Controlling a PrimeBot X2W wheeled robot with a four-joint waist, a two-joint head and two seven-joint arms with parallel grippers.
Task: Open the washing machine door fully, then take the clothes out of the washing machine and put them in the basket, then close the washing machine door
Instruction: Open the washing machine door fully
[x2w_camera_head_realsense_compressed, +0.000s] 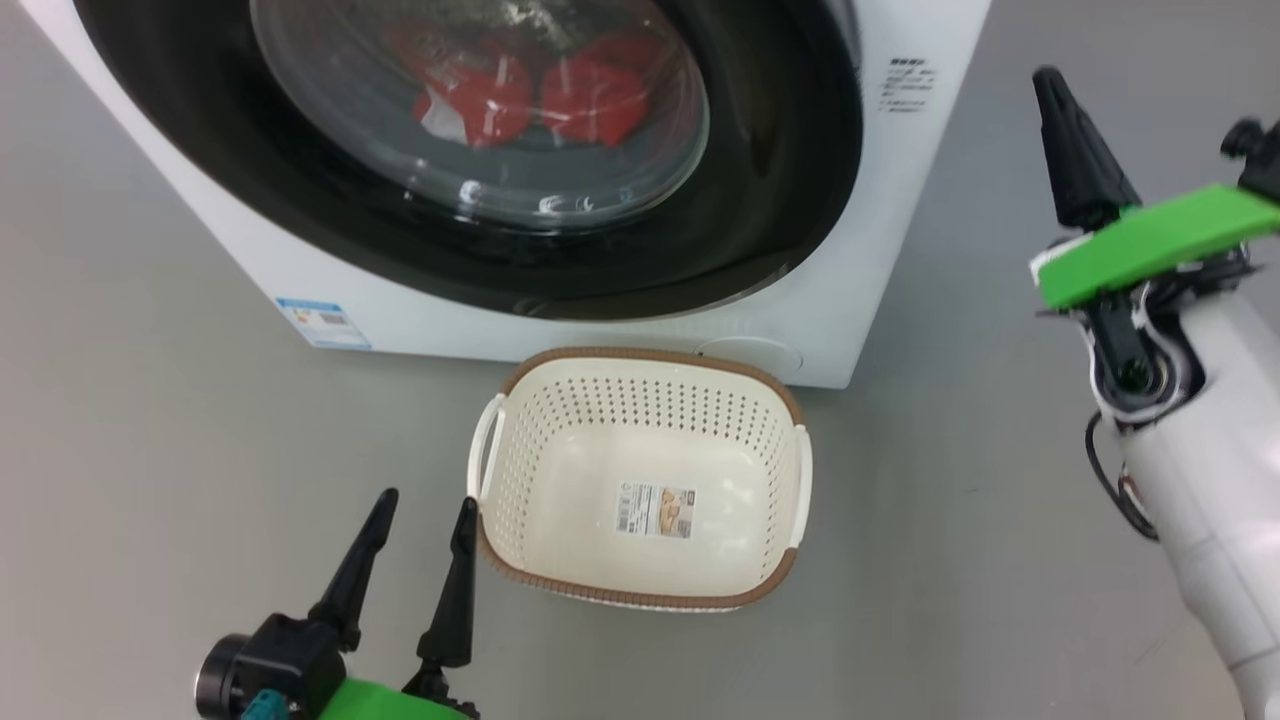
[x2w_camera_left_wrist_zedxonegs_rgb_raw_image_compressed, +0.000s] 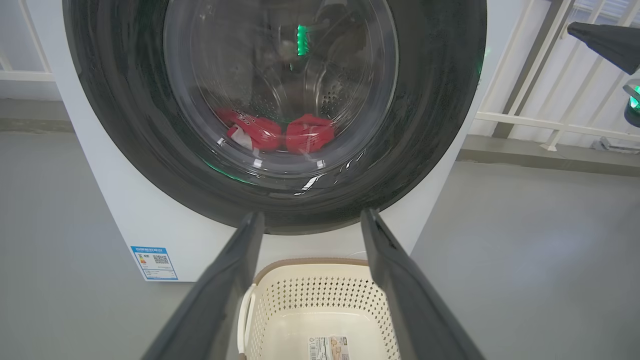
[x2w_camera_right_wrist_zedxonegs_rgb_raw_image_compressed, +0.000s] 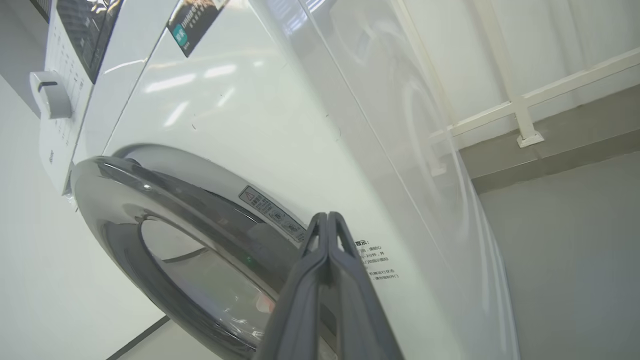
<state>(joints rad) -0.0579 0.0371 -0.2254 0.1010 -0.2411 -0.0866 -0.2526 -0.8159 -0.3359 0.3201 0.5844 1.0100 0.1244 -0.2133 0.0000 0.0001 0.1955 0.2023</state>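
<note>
The white washing machine (x2w_camera_head_realsense_compressed: 640, 320) stands ahead with its black-rimmed door (x2w_camera_head_realsense_compressed: 780, 150) slightly ajar, its right side standing off the front. Red clothes (x2w_camera_head_realsense_compressed: 530, 90) lie in the drum behind the glass, also seen as red clothes (x2w_camera_left_wrist_zedxonegs_rgb_raw_image_compressed: 280, 134) through the door (x2w_camera_left_wrist_zedxonegs_rgb_raw_image_compressed: 440, 100). The cream basket (x2w_camera_head_realsense_compressed: 640, 385) sits empty on the floor just before the machine. My left gripper (x2w_camera_head_realsense_compressed: 425, 510) is open at the basket's left edge, nothing between its fingers (x2w_camera_left_wrist_zedxonegs_rgb_raw_image_compressed: 225, 280). My right gripper (x2w_camera_head_realsense_compressed: 1050, 85) is shut and raised to the right of the machine; its tip (x2w_camera_right_wrist_zedxonegs_rgb_raw_image_compressed: 327, 220) points at the door's right rim (x2w_camera_right_wrist_zedxonegs_rgb_raw_image_compressed: 165, 185).
Grey floor (x2w_camera_head_realsense_compressed: 150, 450) surrounds the machine and basket. A white railing (x2w_camera_left_wrist_zedxonegs_rgb_raw_image_compressed: 550, 125) and a low ledge run behind on the right. A blue energy sticker (x2w_camera_head_realsense_compressed: 322, 322) marks the machine's lower left front; printed labels (x2w_camera_head_realsense_compressed: 905, 85) sit right of the door.
</note>
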